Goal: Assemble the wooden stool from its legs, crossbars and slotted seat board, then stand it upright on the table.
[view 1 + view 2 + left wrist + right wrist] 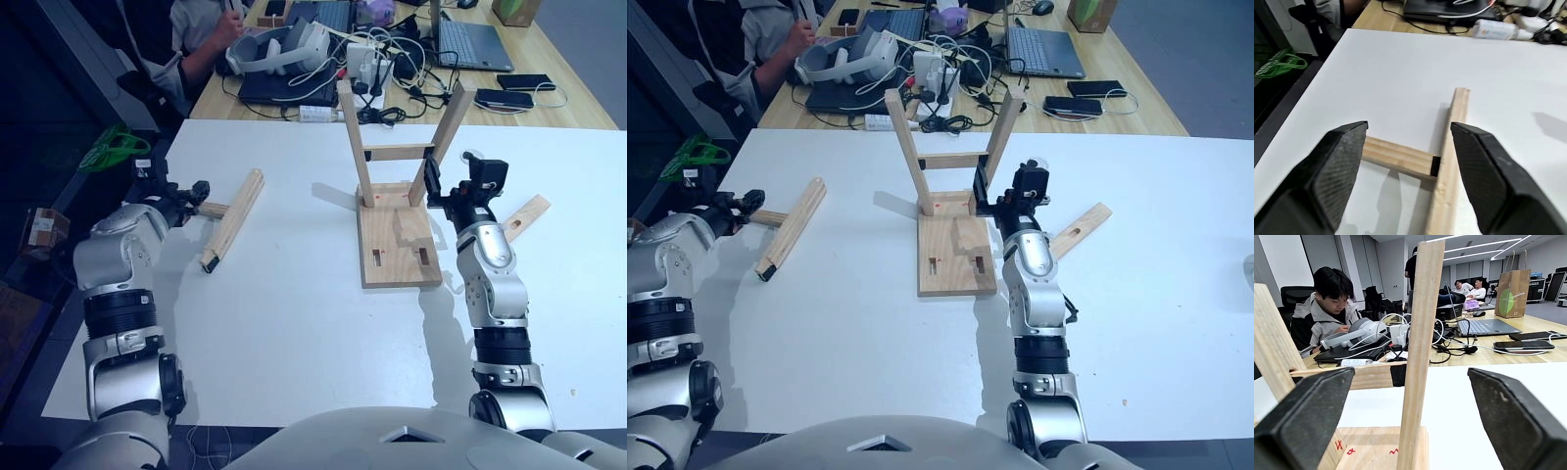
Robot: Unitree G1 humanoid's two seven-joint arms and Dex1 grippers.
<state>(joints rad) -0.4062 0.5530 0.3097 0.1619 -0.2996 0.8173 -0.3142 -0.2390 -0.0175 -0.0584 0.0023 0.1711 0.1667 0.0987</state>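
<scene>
In the left eye view the seat board [397, 257] lies flat on the white desk [294, 323], its long axis running away from the robot. From its far end the left upright leg [357, 142] and the right upright leg [448, 137] point up, leaning a little apart toward their tops. A crossbar [400, 153] joins them, lying level from side to side. The right hand [458, 191] sits beside the middle of the right upright leg, by the board's far right corner. On the robot's left the flat leg [233, 218] lies on the desk, slanting from near-left to far-right. A short crossbar [214, 209] sticks out of its side toward the left hand [191, 193].

In the right eye view a loose leg [1080, 230] lies flat near the right hand on its right side. It slants away to the far right, apart from the seat board.

In the left wrist view the left hand's fingers [1337, 166] are spread wide. The short crossbar lies across the gap between them, its free end at one finger. Whether that finger touches the wood I cannot tell. The hand grips nothing.

In the right wrist view the right hand's fingers [1308, 416] are also spread wide. The right upright leg stands between them with open space on either side, so this hand grips nothing either.
</scene>
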